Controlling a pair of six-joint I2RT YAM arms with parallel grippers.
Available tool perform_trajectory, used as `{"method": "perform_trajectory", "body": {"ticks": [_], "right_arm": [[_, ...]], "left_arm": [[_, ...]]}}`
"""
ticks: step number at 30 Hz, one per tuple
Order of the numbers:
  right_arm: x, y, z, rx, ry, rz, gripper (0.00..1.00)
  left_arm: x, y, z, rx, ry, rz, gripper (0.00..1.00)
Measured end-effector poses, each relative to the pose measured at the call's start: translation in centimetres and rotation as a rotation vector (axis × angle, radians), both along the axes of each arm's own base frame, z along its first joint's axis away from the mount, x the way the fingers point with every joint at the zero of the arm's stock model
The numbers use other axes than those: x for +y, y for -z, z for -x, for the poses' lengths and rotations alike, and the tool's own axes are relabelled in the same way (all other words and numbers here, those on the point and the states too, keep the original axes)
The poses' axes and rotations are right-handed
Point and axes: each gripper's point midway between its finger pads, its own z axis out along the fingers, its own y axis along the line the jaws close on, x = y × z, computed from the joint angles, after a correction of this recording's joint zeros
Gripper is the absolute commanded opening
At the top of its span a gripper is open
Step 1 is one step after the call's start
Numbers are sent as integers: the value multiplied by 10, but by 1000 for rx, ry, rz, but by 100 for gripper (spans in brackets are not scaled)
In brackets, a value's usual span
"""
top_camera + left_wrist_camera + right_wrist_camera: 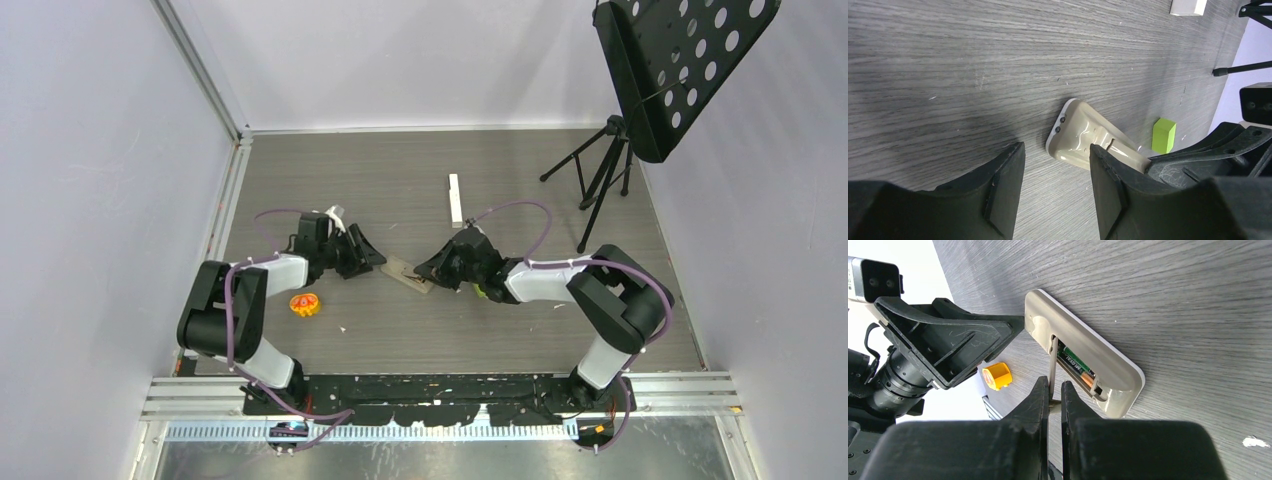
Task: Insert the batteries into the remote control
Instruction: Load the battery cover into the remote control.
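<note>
Right gripper (1054, 392) pinches the thin battery cover (1052, 360), which stands on edge from the beige remote control (1113, 365) just ahead of its fingertips. Two batteries lie in the open compartment beside the cover. Left gripper (1055, 170) hovers with jaws apart at the remote's far end.

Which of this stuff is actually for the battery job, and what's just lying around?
For the job: remote, batteries inside it, cover pinched by the right gripper.
Lying about: green block, orange piece, white strip, music stand.
</note>
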Motion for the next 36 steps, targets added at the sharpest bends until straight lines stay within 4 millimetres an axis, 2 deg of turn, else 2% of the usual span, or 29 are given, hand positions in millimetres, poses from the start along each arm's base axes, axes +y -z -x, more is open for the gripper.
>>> {"method": "perform_trajectory", "body": {"ticks": [4, 7, 9, 15, 17, 23, 27, 29, 33, 36], "right_arm": [[1, 2, 0, 2, -2, 0, 0], [2, 4, 0, 4, -7, -3, 4], [3, 5, -1, 3, -8, -4, 9], [2, 7, 0, 10, -7, 5, 36], [-2, 13, 3, 30, -6, 29, 40], [-5, 7, 6, 37, -11, 43, 46], [-7, 7, 8, 55, -15, 68, 47], [-10, 7, 9, 59, -18, 84, 44], [-15, 6, 13, 62, -21, 111, 31], [-17, 4, 13, 55, -29, 124, 26]], "left_arm": [[-2, 0, -1, 3, 11, 8, 52], [-3, 0, -1, 5, 16, 12, 53], [-4, 0, 0, 7, 19, 15, 52], [-5, 0, -1, 8, 26, 22, 54], [-5, -1, -1, 8, 26, 22, 55], [-5, -2, -2, 9, 26, 20, 56], [-5, -2, -2, 10, 26, 18, 56], [-5, -2, -3, 11, 27, 16, 57], [-4, -2, -6, 9, 30, 0, 57], [-4, -2, -6, 9, 34, -4, 57]]}}
